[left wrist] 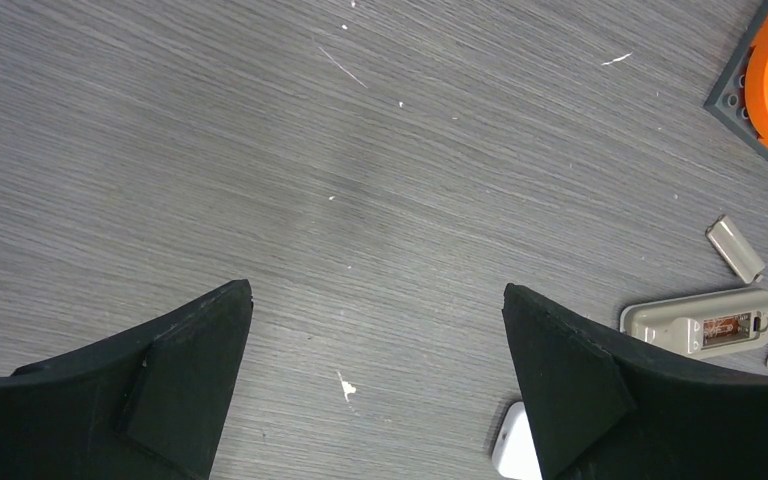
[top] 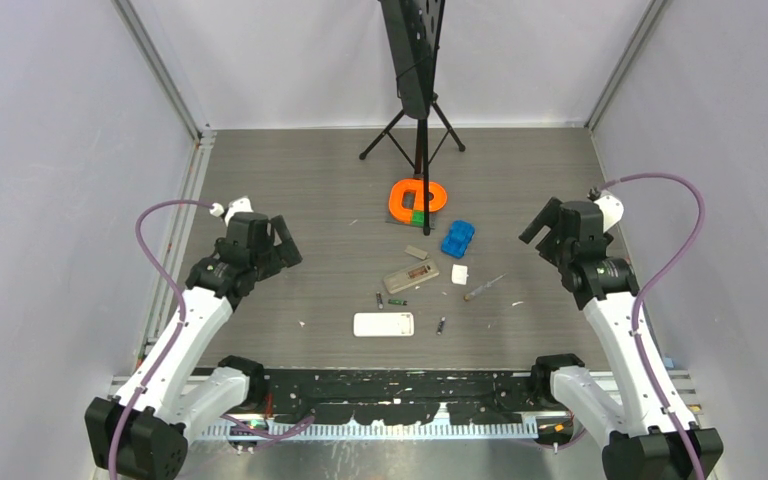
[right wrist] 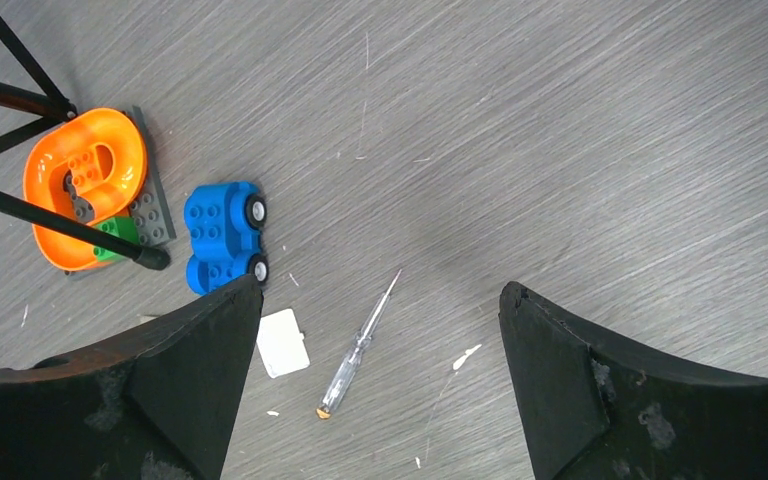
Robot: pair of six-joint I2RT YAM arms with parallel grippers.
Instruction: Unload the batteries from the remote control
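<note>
Left claw (left wrist: 376, 290), spread and empty, hangs tilted above the left side of the grey wood-grain table (top: 290, 180). Between centre and near edge, three slim dark batteries (top: 397, 301) lie loose beside the opened grey plastic remote control (top: 410, 276). Unloading appears complete; the next move is probably only a check of its bay. Right claw (right wrist: 380, 285), also spread and empty, is poised above the right side.

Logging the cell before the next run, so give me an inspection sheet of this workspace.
Surface: grey wood-grain table, white flecks.
Job's things: remote lying open; three batteries loose near it.
Clutter: white flat device, loose cover, blue toy car, orange block, screwdriver, white tab.
Hands: left hand and right hand open, empty.
Cables: purple cables loop off both arms.
Surroundings: pale walls; black tripod at back.
</note>
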